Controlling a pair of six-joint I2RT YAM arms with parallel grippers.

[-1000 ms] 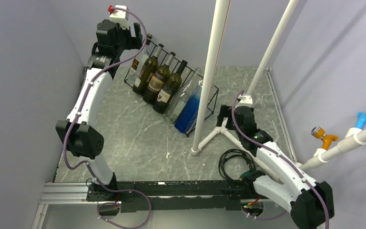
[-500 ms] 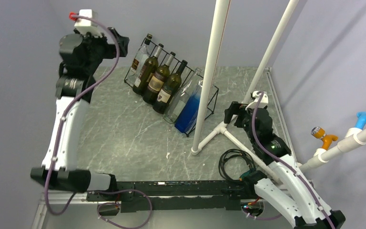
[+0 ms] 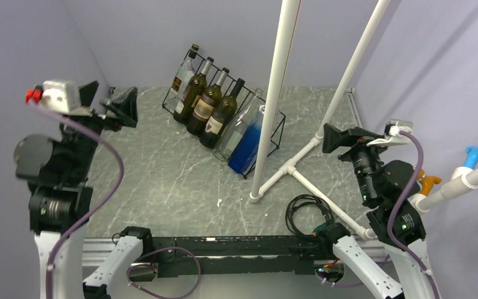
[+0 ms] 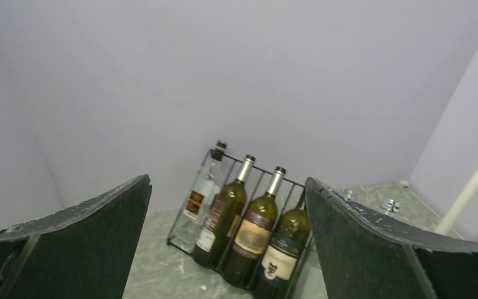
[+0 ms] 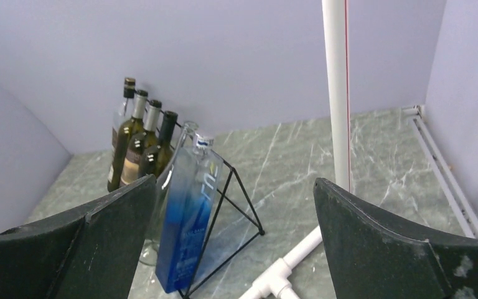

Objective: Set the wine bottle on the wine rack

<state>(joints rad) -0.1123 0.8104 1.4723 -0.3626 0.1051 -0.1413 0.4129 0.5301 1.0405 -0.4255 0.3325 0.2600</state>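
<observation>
The black wire wine rack (image 3: 282, 132) stands at the back of the table. Several bottles lean in it side by side: a clear one (image 3: 180, 78) at the far end, three dark green ones (image 3: 208, 103), another clear one (image 3: 239, 128) and a blue one (image 3: 249, 140). The rack also shows in the left wrist view (image 4: 261, 169) and the right wrist view (image 5: 244, 196). My left gripper (image 3: 119, 107) is raised at the far left, open and empty (image 4: 227, 180). My right gripper (image 3: 339, 138) is raised at the right, open and empty (image 5: 234, 180). Both are well apart from the rack.
A white pipe frame stands right of the rack: a tall upright pole (image 3: 277, 93), a slanted pole (image 3: 358, 56) and a tee on the table (image 3: 289, 168). A black cable coil (image 3: 305, 212) lies near the front. Walls close in on three sides.
My left arm has pulled away from the rack's far end to the left and risen high. My right arm has lifted and swung back to the right. The bottles have not moved.
</observation>
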